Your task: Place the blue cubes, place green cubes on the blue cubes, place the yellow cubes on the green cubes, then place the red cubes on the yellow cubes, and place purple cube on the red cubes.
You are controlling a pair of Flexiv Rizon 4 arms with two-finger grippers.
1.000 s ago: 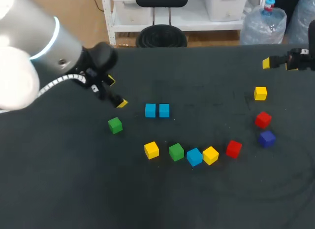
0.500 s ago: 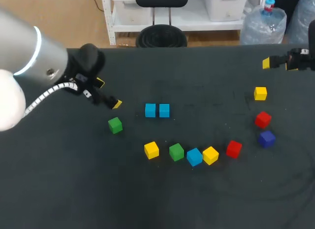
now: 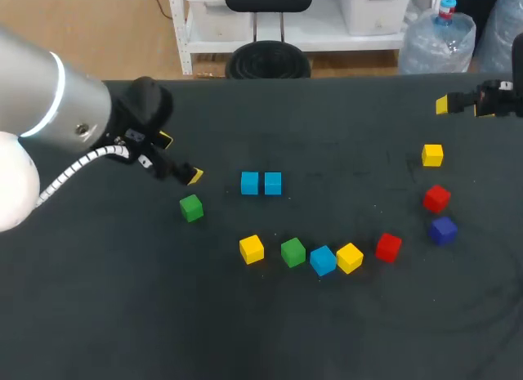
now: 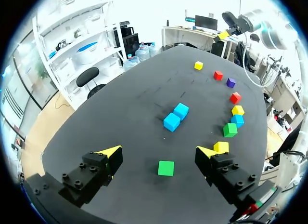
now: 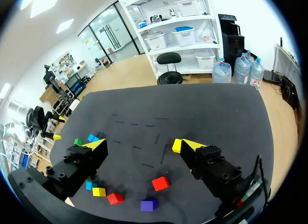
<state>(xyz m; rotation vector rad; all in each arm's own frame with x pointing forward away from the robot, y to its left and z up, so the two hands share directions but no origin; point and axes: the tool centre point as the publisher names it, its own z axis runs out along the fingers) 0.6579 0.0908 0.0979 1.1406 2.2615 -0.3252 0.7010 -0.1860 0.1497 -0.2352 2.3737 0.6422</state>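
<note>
Two blue cubes (image 3: 249, 182) (image 3: 273, 183) sit side by side, a small gap between them, at mid-table. A lone green cube (image 3: 191, 207) lies left of them. My left gripper (image 3: 181, 157) hangs open just above and behind that green cube (image 4: 166, 168), which lies ahead of and between its fingers, untouched. A curved row runs yellow (image 3: 252, 249), green (image 3: 292, 252), blue (image 3: 323, 260), yellow (image 3: 349, 257), red (image 3: 388, 247). At the right lie a purple cube (image 3: 443, 230), a red cube (image 3: 436, 198) and a yellow cube (image 3: 432, 155). My right gripper (image 3: 462, 108) is open and empty at the far right.
The dark table (image 3: 343, 143) is bare behind the blue pair and along the front. In the right wrist view the yellow cube (image 5: 176, 145) lies beside one finger of the right gripper (image 5: 139, 146), with a red cube (image 5: 160, 183) and the purple cube (image 5: 148, 204) beneath.
My left arm has drawn back toward the left, its gripper shifting slightly left above the lone green cube. The right arm and all cubes have stayed put.
</note>
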